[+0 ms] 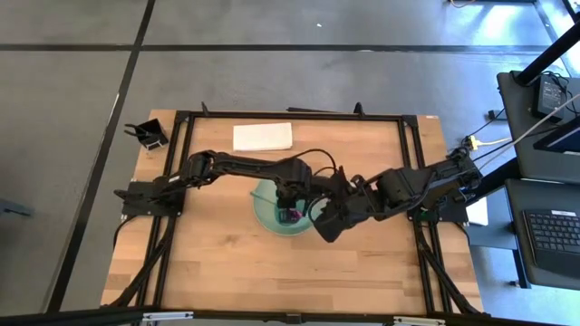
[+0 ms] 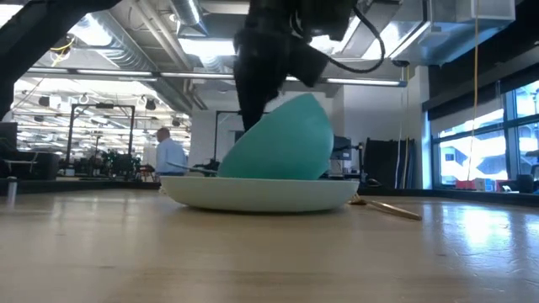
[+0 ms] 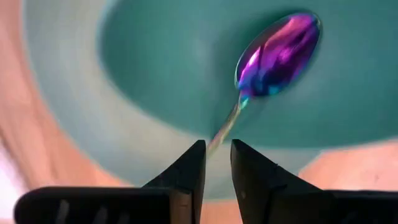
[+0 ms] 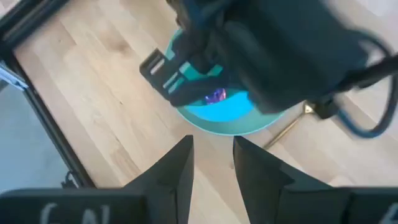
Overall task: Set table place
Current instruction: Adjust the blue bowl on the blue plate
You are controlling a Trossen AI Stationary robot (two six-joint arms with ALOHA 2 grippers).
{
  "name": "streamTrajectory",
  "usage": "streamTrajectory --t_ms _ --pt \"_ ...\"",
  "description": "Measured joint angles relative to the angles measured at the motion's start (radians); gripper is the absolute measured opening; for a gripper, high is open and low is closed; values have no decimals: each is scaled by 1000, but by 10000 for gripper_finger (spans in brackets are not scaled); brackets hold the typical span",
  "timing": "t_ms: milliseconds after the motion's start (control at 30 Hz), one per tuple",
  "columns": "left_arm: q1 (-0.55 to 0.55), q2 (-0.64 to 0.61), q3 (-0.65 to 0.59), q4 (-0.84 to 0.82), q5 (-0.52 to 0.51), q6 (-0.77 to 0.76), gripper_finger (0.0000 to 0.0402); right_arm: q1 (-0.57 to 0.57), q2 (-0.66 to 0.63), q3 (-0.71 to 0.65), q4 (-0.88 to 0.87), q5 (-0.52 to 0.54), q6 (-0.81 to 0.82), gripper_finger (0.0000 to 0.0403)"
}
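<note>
A pale green plate lies on the table near its middle. A teal bowl sits tilted on the plate, its opening turned up and to one side. My left gripper hangs over the bowl, part open and empty, above a spoon with a purple head. My right gripper is open and empty, just right of the plate and above the table. A gold fork lies on the table right of the plate; it also shows in the right wrist view. My left gripper has nothing between its two fingers; the spoon's thin handle sticks out to the left, away from them. The fingers come from above, pointing down. The spoon is below them with its head inside the bowl; whether the head touches the bowl I cannot tell.
A white folded cloth lies near the far edge. A small black holder stands at the far left corner. Black frame rails run along the table's sides. The two arms are close together over the plate.
</note>
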Motion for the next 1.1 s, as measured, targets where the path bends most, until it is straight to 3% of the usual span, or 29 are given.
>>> streamTrajectory --t_ms 333,700,900,1000,1100 --pt "2 -2 231 -67 -41 3 69 34 0 0 2 1 135 114" --pt "100 -217 208 -69 -215 -2 69 61 19 0 -8 2 227 114" --pt "200 -381 209 -69 -360 24 69 -26 103 -2 42 -41 231 114" --pt "266 -448 208 -69 -382 72 69 -112 158 -2 106 -54 212 114" --pt "337 -505 208 -69 -395 142 69 -200 205 -2 176 -135 212 114"
